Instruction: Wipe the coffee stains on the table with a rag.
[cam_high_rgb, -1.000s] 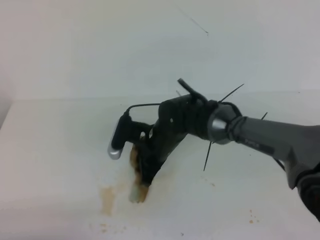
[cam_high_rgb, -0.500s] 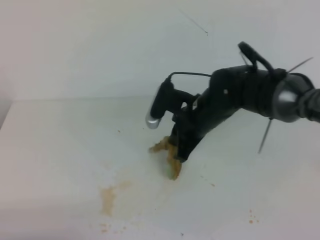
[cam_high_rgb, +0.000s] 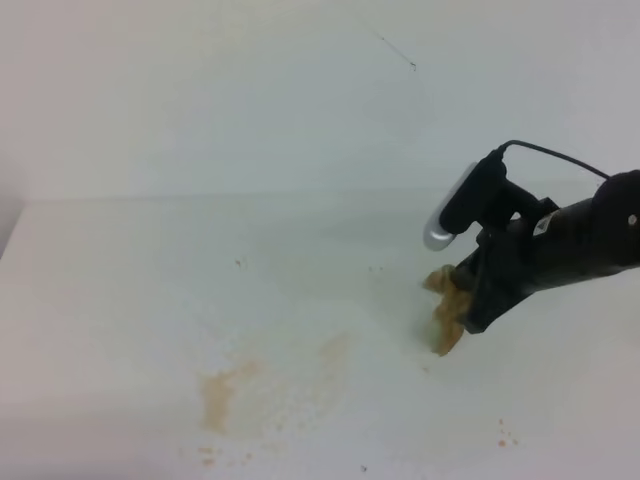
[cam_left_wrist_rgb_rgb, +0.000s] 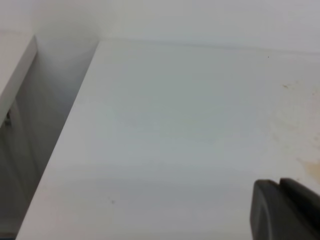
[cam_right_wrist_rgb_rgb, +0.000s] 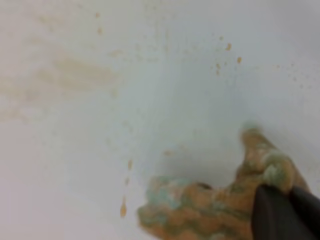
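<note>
The right gripper (cam_high_rgb: 462, 318) is pinching the rag (cam_high_rgb: 445, 308) at the table's (cam_high_rgb: 120, 300) 3 o'clock side, while pale stains (cam_high_rgb: 225, 395) toward 7 o'clock are awaiting further wiping.

Desk (cam_high_rgb: 130, 280) lies open left and centre; only the right tool (cam_high_rgb: 470, 305) with its rag (cam_high_rgb: 447, 312) apparently obstructs passage at right.

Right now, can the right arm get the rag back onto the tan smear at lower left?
Probably yes. The right gripper holds the rag, and only bare table lies between it and the smear.
</note>
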